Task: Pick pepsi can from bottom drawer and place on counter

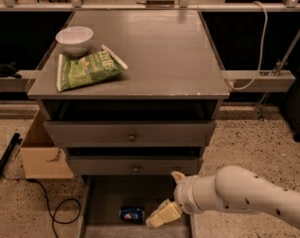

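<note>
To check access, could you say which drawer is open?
The bottom drawer: pulled out, unlike the middle drawer and top drawer; the gripper hangs over it beside the can.

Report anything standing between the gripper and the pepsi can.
Nothing visible does. The gripper hangs over the open bottom drawer, just right of the pepsi can lying on the drawer floor, with only bare floor between them.

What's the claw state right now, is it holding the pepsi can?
Claw: open, holding nothing. It is down in the bottom drawer, just right of the pepsi can, which lies on the drawer floor.
</note>
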Robot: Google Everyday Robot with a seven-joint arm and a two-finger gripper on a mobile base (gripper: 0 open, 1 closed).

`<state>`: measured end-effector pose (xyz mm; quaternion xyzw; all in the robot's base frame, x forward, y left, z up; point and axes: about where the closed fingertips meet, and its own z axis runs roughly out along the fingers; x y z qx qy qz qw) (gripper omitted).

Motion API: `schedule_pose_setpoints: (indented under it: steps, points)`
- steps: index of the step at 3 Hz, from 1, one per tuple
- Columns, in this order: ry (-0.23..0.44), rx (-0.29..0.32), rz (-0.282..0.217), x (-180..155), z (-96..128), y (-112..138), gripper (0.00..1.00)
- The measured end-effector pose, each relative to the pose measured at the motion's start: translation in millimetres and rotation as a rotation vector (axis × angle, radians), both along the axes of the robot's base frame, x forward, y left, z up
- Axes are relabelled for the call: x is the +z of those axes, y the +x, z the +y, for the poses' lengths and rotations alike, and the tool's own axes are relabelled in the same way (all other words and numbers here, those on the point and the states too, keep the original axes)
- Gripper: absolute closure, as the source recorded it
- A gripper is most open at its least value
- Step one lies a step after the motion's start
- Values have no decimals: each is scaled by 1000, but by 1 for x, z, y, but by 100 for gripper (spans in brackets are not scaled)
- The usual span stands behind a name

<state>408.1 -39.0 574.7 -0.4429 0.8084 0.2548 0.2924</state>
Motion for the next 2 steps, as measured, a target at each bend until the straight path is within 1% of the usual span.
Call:
schedule_pose_setpoints:
  steps: [1, 2]
  points:
    - [2, 7, 5, -12, 2, 2, 0]
    - [34, 6, 40, -44, 17, 0, 0]
